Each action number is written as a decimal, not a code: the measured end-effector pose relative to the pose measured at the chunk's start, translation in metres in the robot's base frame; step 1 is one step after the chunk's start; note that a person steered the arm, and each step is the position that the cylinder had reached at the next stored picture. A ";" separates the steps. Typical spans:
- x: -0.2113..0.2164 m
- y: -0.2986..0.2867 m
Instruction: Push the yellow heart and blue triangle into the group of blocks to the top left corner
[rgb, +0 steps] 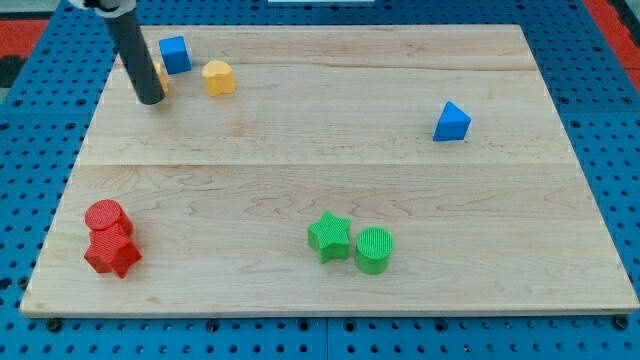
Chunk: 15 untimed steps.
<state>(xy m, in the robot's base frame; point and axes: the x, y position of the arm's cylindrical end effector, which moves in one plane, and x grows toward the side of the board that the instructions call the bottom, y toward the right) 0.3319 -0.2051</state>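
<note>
The yellow heart (218, 77) lies near the view's top left on the wooden board (330, 160). The blue triangle (451, 122) sits alone toward the view's right. A blue cube (175, 54) stands at the top left, with a yellow block (160, 74) just below it, mostly hidden behind my rod. My tip (150, 98) rests on the board just below-left of that yellow block, about 70 px to the left of the yellow heart and far from the blue triangle.
A red cylinder (107, 217) and a red star (112, 251) sit together at the bottom left. A green star (330, 236) and a green cylinder (374, 249) sit side by side at the bottom middle. Blue pegboard surrounds the board.
</note>
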 end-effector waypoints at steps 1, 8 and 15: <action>0.028 0.034; -0.031 0.396; -0.074 0.265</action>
<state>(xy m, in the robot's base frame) 0.2582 0.0598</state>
